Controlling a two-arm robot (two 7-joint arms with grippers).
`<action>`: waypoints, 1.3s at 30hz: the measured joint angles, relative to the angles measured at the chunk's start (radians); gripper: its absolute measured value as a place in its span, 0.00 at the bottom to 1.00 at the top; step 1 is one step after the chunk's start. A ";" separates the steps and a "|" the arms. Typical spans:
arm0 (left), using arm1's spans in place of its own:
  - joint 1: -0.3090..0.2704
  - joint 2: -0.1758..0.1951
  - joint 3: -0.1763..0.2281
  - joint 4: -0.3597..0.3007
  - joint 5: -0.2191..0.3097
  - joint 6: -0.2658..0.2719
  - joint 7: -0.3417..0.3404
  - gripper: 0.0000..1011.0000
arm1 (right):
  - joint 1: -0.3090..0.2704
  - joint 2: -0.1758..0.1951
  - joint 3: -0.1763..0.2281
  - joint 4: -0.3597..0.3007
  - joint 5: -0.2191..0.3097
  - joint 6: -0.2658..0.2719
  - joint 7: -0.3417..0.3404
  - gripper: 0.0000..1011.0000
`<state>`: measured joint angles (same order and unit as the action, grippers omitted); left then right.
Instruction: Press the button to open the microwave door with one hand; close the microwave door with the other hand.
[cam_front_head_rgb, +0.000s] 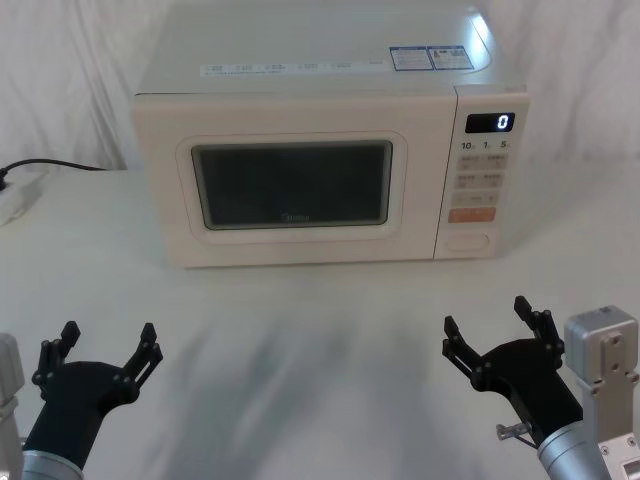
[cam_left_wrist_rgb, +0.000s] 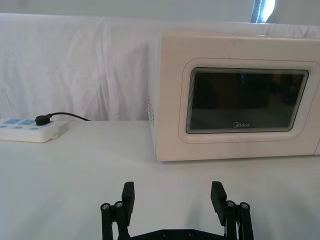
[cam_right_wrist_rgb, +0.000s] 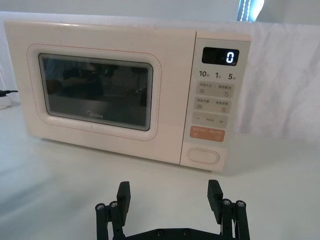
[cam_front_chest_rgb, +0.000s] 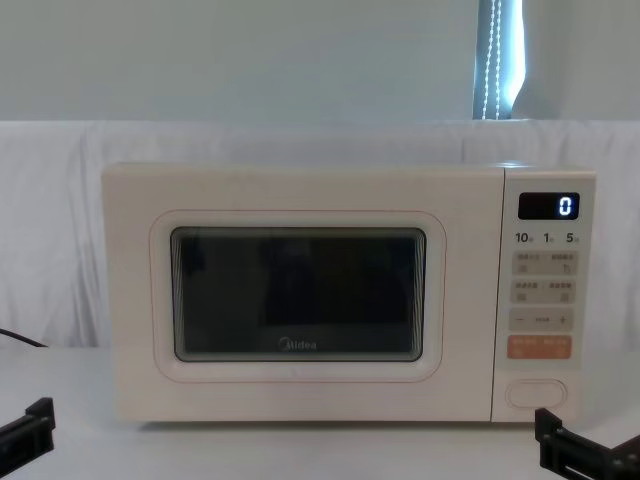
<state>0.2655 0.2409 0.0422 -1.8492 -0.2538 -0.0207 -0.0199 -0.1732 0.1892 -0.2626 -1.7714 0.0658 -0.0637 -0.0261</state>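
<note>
A cream microwave stands at the back of the table with its door (cam_front_head_rgb: 290, 185) shut. On the control panel right of the door, the plain pill-shaped button (cam_front_head_rgb: 468, 241) sits below an orange key. My left gripper (cam_front_head_rgb: 108, 335) hovers open low at the front left, well short of the door. My right gripper (cam_front_head_rgb: 485, 315) is open at the front right, almost straight in front of the button and apart from it. The right wrist view shows the button (cam_right_wrist_rgb: 203, 155) beyond the open right gripper (cam_right_wrist_rgb: 169, 190). The door (cam_left_wrist_rgb: 247, 102) lies ahead of the open left gripper (cam_left_wrist_rgb: 173, 192).
A white power strip (cam_left_wrist_rgb: 27, 130) with a black plug and cable lies on the table left of the microwave. The display (cam_front_head_rgb: 490, 122) reads 0. White cloth hangs behind the table (cam_front_head_rgb: 300, 330). Open table lies between the grippers and the microwave.
</note>
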 joint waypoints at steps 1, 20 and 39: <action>0.000 0.000 0.000 0.000 0.000 0.000 0.000 0.99 | 0.000 0.000 0.000 0.000 0.000 0.000 0.000 0.99; 0.000 0.000 0.000 0.000 0.000 0.000 0.000 0.99 | 0.000 0.000 0.000 0.000 0.000 0.000 0.000 0.99; 0.000 0.000 0.000 0.000 0.000 0.000 0.000 0.99 | 0.000 0.000 0.000 0.000 0.000 0.000 0.000 0.93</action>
<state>0.2655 0.2409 0.0421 -1.8492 -0.2538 -0.0207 -0.0199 -0.1732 0.1892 -0.2626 -1.7714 0.0658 -0.0637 -0.0261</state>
